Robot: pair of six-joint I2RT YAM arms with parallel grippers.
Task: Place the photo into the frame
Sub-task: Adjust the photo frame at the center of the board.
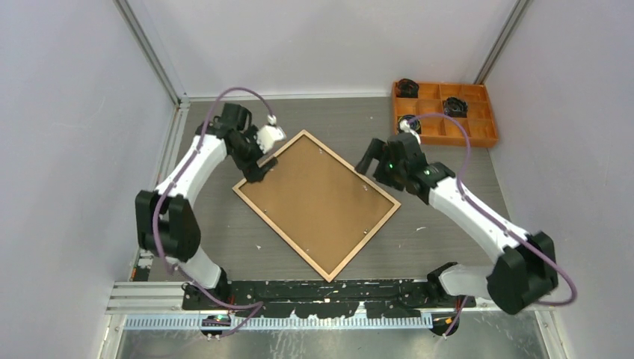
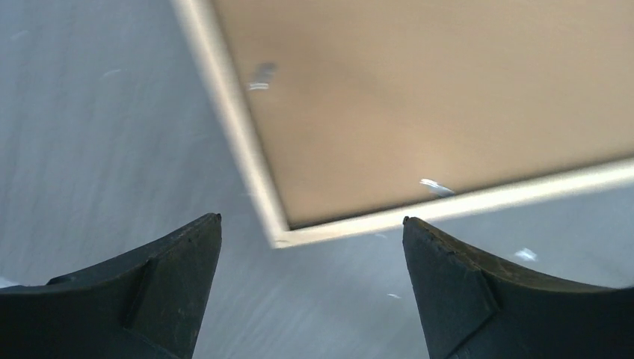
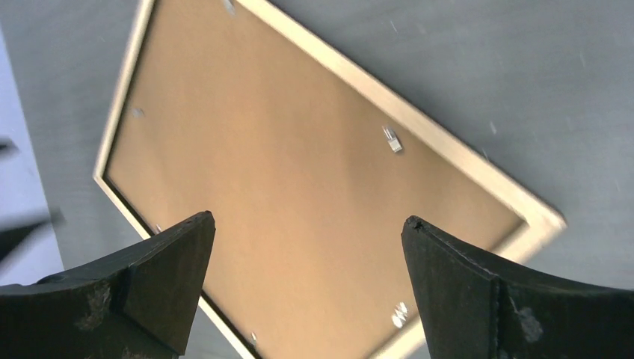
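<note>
The frame (image 1: 365, 240) lies face down in the middle of the table, turned like a diamond, its light wood back rim up. A plain brown backing panel (image 1: 318, 202) fills it. The photo is not visible in any view. My left gripper (image 1: 258, 170) is open and empty above the frame's left corner. In the left wrist view that corner's rim (image 2: 351, 226) lies between the open fingers (image 2: 312, 219). My right gripper (image 1: 366, 161) is open and empty over the frame's upper right edge. In the right wrist view the backing (image 3: 299, 149) and rim (image 3: 448, 148) lie below the gripper (image 3: 309, 218).
An orange compartment tray (image 1: 456, 140) holding small black items stands at the back right. Small metal tabs (image 3: 391, 138) sit along the backing's edges. Grey walls enclose the table on three sides.
</note>
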